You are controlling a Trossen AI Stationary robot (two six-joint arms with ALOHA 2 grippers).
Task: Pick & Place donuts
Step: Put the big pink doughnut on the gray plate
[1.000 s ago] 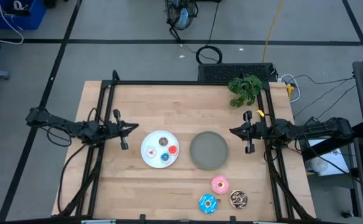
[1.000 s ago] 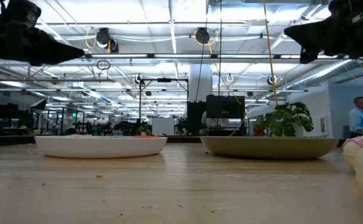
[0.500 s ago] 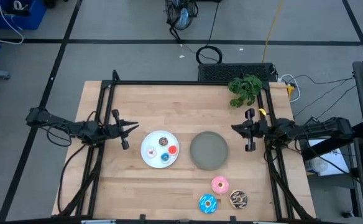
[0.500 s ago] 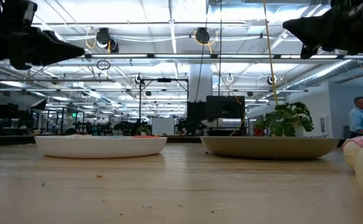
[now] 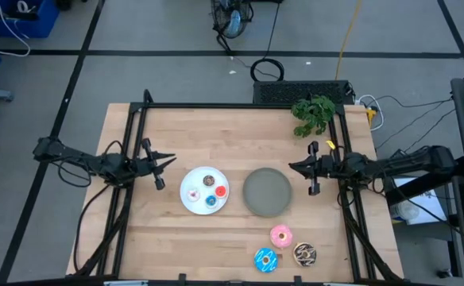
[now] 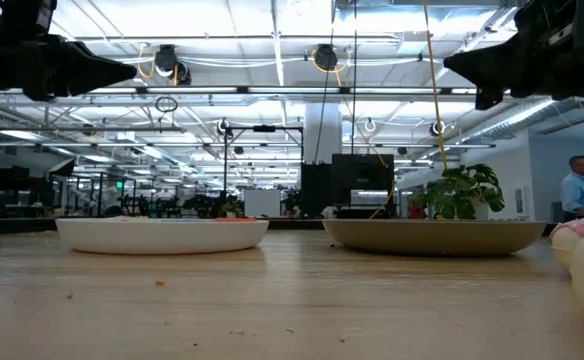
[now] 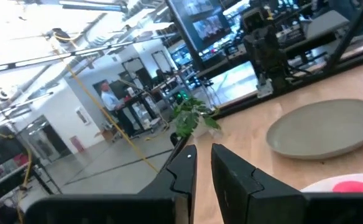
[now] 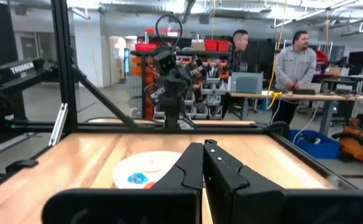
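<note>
Both dark arms reached inward from opposite sides, held level above the surface. The left pincer [image 5: 171, 161] pointed toward the centre, its fingers [image 7: 183, 172] nearly together with a narrow gap. The right pincer [image 5: 292, 167] faced it, fingers [image 8: 192, 168] pressed together.

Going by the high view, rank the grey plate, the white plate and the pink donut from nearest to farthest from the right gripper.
From the right gripper:
1. Grey plate, just beside it toward the table's middle.
2. Pink donut, toward the table's front edge.
3. White plate, beyond the grey plate, on the left arm's side.
</note>
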